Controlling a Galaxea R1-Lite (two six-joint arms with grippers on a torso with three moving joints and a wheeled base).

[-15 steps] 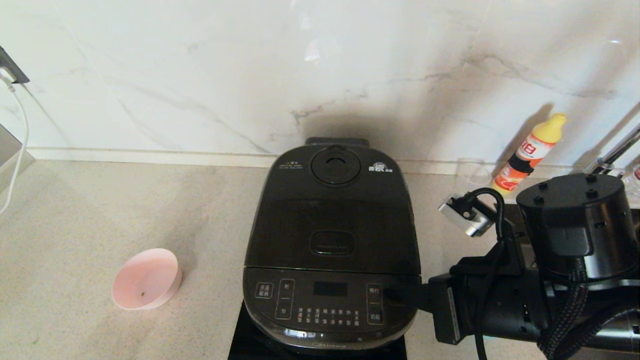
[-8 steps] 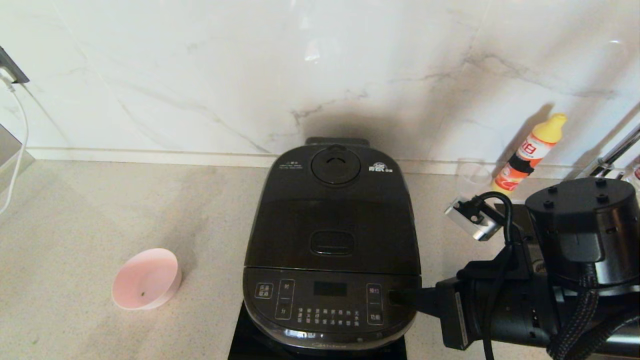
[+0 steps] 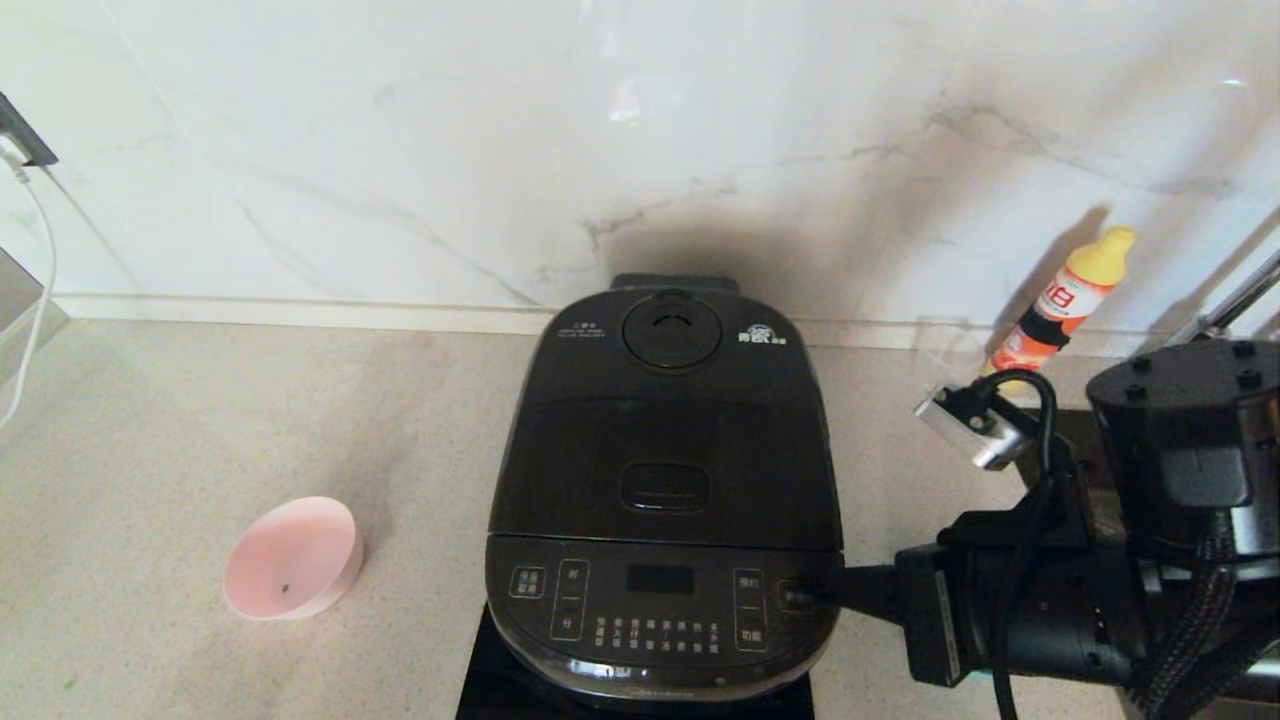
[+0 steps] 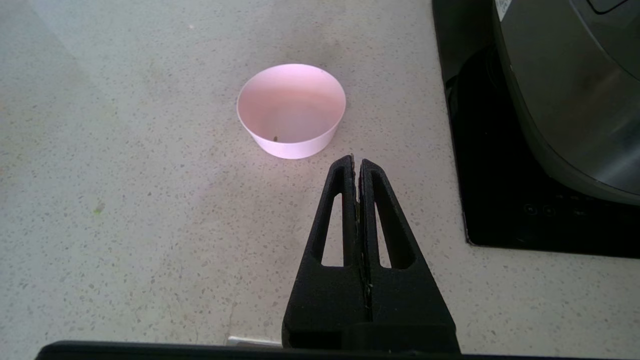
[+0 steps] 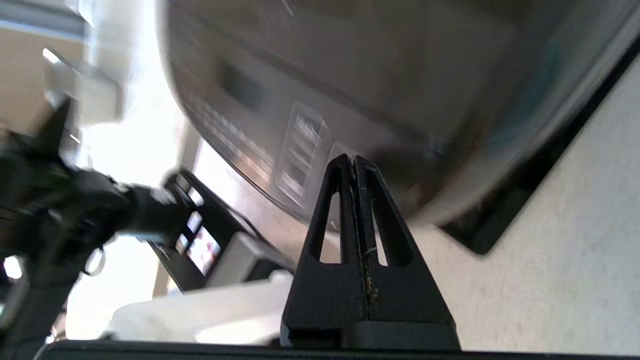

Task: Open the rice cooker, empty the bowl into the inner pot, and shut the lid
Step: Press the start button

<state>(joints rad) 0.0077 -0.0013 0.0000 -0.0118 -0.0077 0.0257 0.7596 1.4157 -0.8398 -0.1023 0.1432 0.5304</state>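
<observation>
The black rice cooker (image 3: 665,500) stands mid-counter with its lid (image 3: 665,440) down, so the inner pot is hidden. The pale pink bowl (image 3: 292,558) sits on the counter to its left, holding only a small dark speck. My right gripper (image 3: 800,593) is shut and empty, its tips at the right edge of the cooker's button panel; the right wrist view shows it (image 5: 354,159) close against the cooker's side (image 5: 350,75). My left gripper (image 4: 356,160) is shut and empty, hovering just short of the bowl (image 4: 291,110), with the cooker (image 4: 565,90) beside it.
The cooker rests on a black hob plate (image 3: 490,690). An orange bottle with a yellow cap (image 3: 1062,305) and a clear glass (image 3: 945,350) stand at the back right by the marble wall. A white cable (image 3: 35,270) hangs at far left.
My right arm has shifted slightly to the right, its gripper tips still at the right edge of the cooker's button panel. The bowl, the cooker and its lid have not moved.
</observation>
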